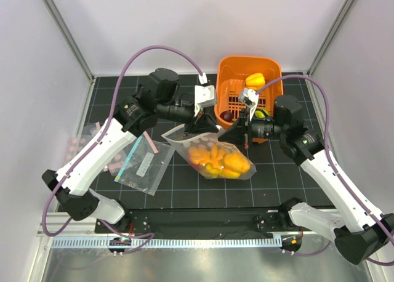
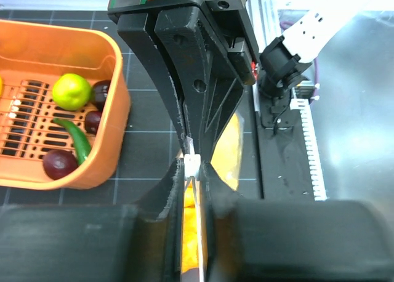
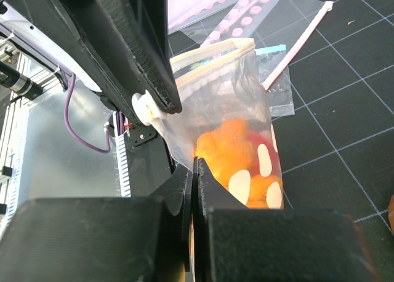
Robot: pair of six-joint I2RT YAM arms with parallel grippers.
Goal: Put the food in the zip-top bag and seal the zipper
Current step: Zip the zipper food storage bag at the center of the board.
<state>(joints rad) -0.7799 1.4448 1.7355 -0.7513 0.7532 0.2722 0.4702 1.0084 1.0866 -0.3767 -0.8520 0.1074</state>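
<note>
Bag point(image 1: 241, 171): clear, floppy, dotted; mangoes point(image 1: 217, 157) inside.
Basket point(image 1: 246, 60): orange, slotted; pepper point(image 1: 255, 80), lime point(image 2: 72, 91).
Left gripper point(image 2: 192, 165), right gripper point(image 3: 194, 168): clamped on bag mouth.

On the black mat point(image 1: 197, 186), an orange basket point(image 1: 246, 61) stands far back, a teal-striped labelled bag point(image 1: 144, 165) left.

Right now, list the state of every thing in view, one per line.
zip-top bag: held up, orange food inside, seal unclear.
left gripper: shut on zip-top bag.
right gripper: shut on zip-top bag.
orange basket: upright, holding yellow pepper, lime, purple pieces.
teal-strip bag: lying flat.
</note>
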